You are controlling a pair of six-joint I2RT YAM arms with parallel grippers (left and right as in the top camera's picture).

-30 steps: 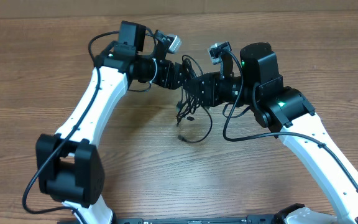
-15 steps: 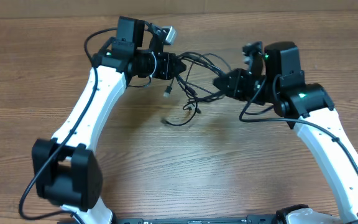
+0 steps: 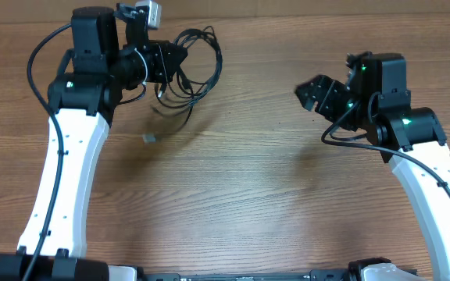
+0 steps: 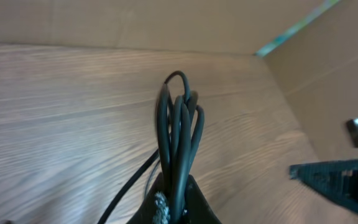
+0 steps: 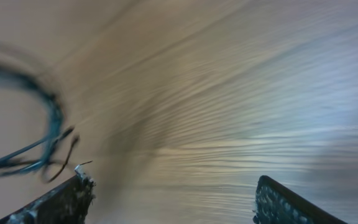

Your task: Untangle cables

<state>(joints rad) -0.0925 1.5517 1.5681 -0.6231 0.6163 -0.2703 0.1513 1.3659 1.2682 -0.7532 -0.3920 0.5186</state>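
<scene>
The cables point(image 4: 179, 137) are black, the table point(image 3: 233, 195) is brown wood-grain, and the arms point(image 3: 59, 172) are white with black joints.

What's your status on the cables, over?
Left gripper shut on cables, loops bunched past the tips. Right gripper open, empty, clear of the cables. Nothing in the way.

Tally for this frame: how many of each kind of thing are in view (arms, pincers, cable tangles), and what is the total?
Arms: 2 (left arm, right arm)
Pincers: 2 (left pincer, shut on the bundle; right pincer, open and empty)
Tangles: 1 (cable bundle, cords too tangled to count singly)
Total: 5
</scene>
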